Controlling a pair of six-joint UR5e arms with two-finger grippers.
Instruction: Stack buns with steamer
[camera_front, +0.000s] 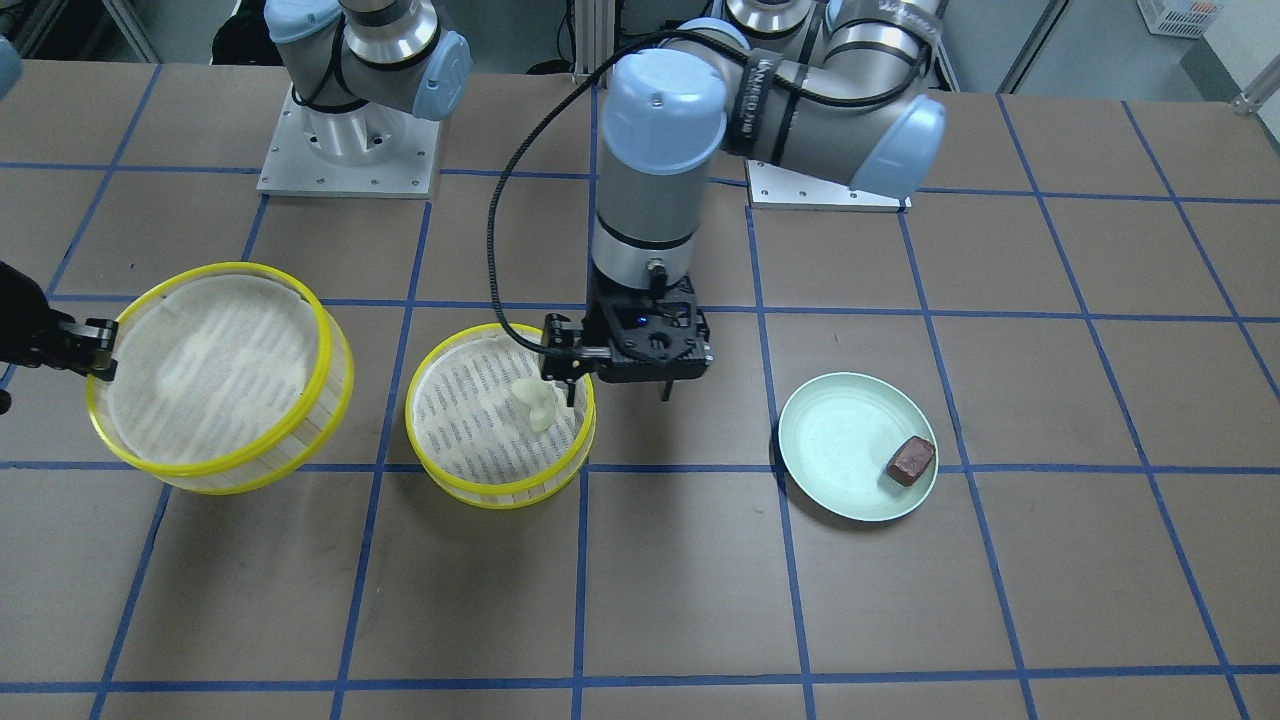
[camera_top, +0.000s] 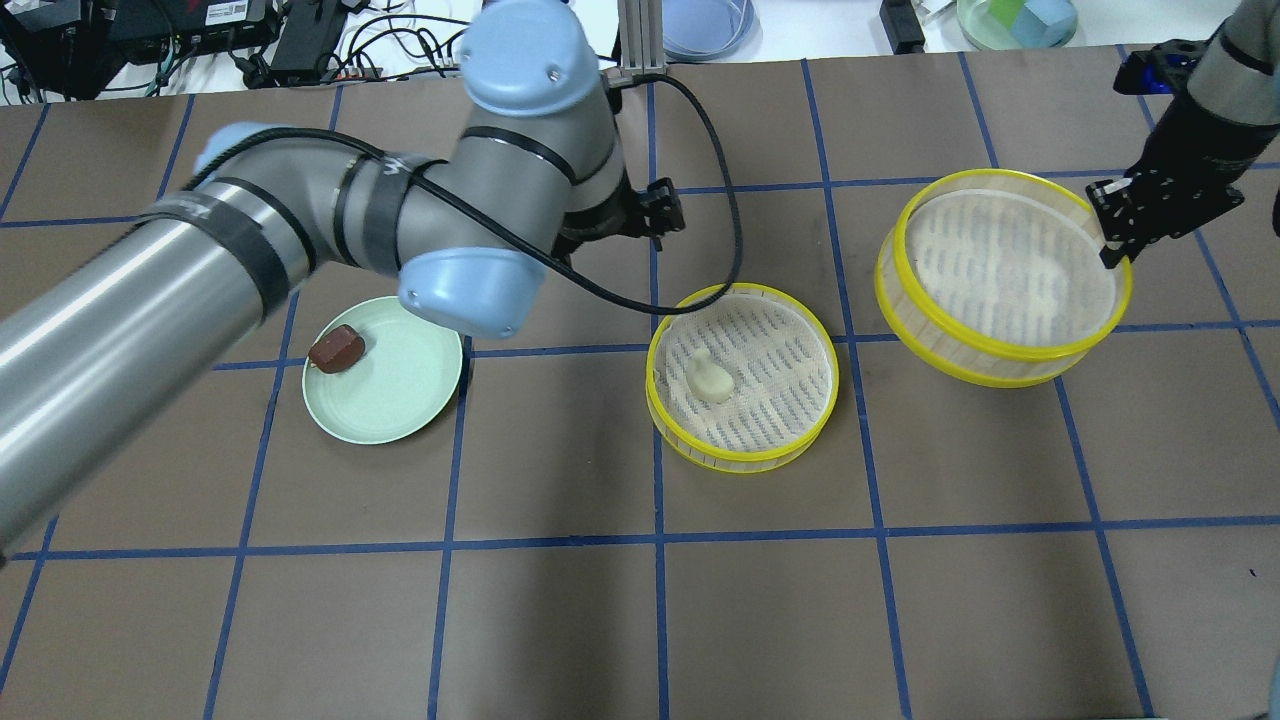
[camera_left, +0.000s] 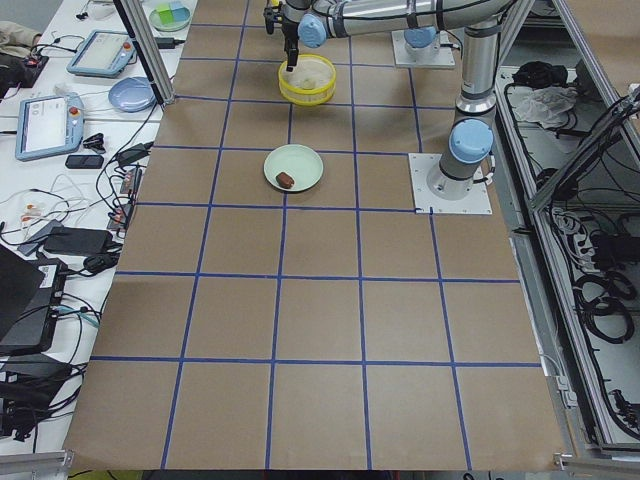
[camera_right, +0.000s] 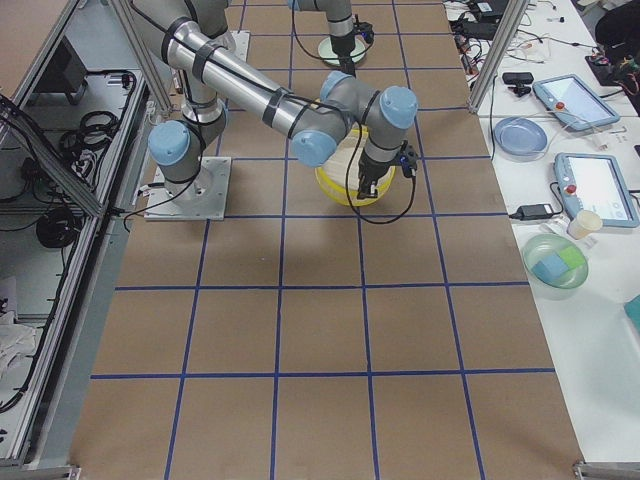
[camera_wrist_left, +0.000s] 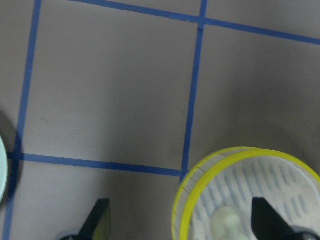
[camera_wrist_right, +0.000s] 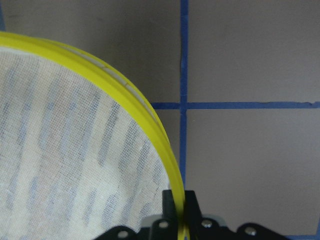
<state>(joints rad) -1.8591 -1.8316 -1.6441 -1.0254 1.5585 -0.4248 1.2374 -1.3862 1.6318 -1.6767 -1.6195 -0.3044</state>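
**Item 1, left end effector** (camera_wrist_left: 180, 224): I log the fingers apart and holding nothing. It hangs across the rim of the steamer basket (camera_wrist_left: 182, 200), one finger over the mesh and the other over bare worktop (camera_wrist_left: 110, 100).

**Item 2, cream bun** (camera_wrist_left: 225, 221): lies on that basket's mesh. In the left wrist view it sits at 3 o'clock of the end effector's midpoint, between the fingers and nearer the one over the mesh.

**Item 3, brown bun** (camera_top: 336, 348): at 10 o'clock on the mint-green plate (camera_top: 400, 390). In the overhead view it is at 9 o'clock of the basket, well apart.

**Item 4, right end effector** (camera_wrist_right: 179, 212): clamped on the yellow rim of a second steamer basket (camera_wrist_right: 75, 150). I see that basket tilted, at 3 o'clock of the first.
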